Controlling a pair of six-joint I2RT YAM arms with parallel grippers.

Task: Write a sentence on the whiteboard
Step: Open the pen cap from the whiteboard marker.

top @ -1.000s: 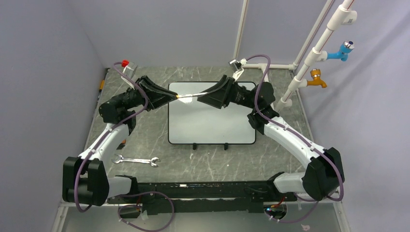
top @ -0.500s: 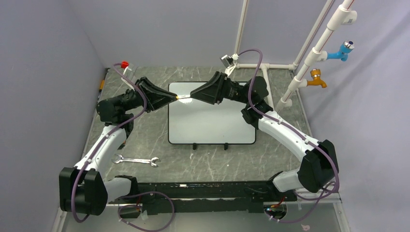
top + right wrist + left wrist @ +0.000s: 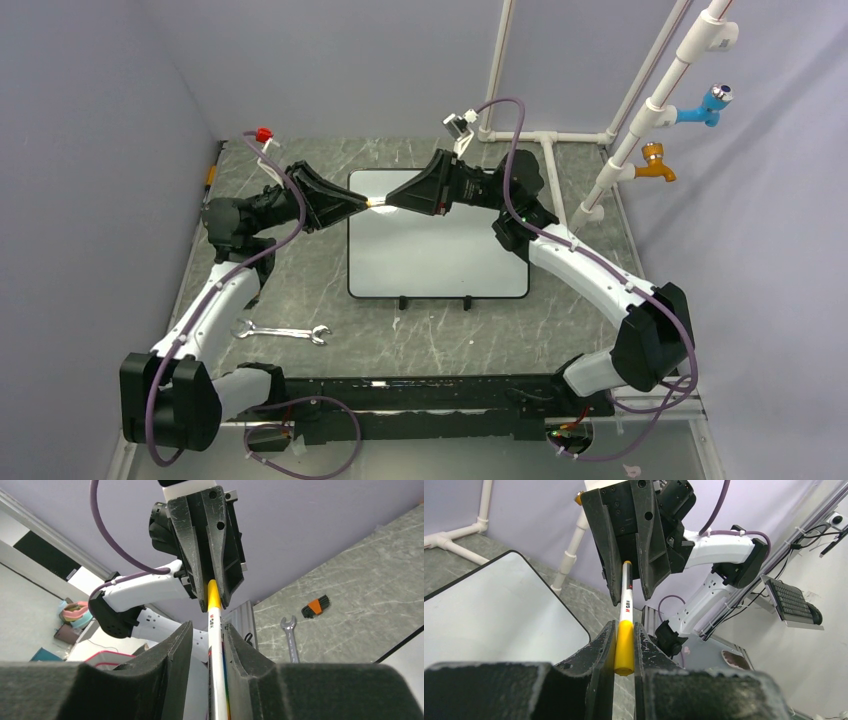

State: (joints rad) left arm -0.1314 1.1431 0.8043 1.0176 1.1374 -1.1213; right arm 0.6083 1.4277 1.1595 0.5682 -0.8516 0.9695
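Observation:
The whiteboard (image 3: 440, 250) lies flat mid-table, two black clips on its near edge; it shows no orange lettering, so the sentence is not in view. A marker (image 3: 374, 202) with a white body and orange-yellow cap (image 3: 624, 645) hangs level above the board's far left corner. My left gripper (image 3: 362, 203) is shut on the cap, seen between its fingers in the left wrist view (image 3: 625, 630). My right gripper (image 3: 391, 203) faces it, its jaws standing round the white body (image 3: 215, 630) with a gap on one side. The board's corner also shows in the left wrist view (image 3: 484, 610).
A steel wrench (image 3: 283, 332) lies near left on the grey table, also seen in the right wrist view (image 3: 291, 640). An orange-and-black hex key set (image 3: 315, 605) lies at the far left. White pipes with a blue tap (image 3: 712, 103) and an orange tap (image 3: 655, 160) stand at the right.
My right gripper has slid left along the marker's body toward the cap, so less of the marker shows between the grippers. My left gripper has kept hold of the cap.

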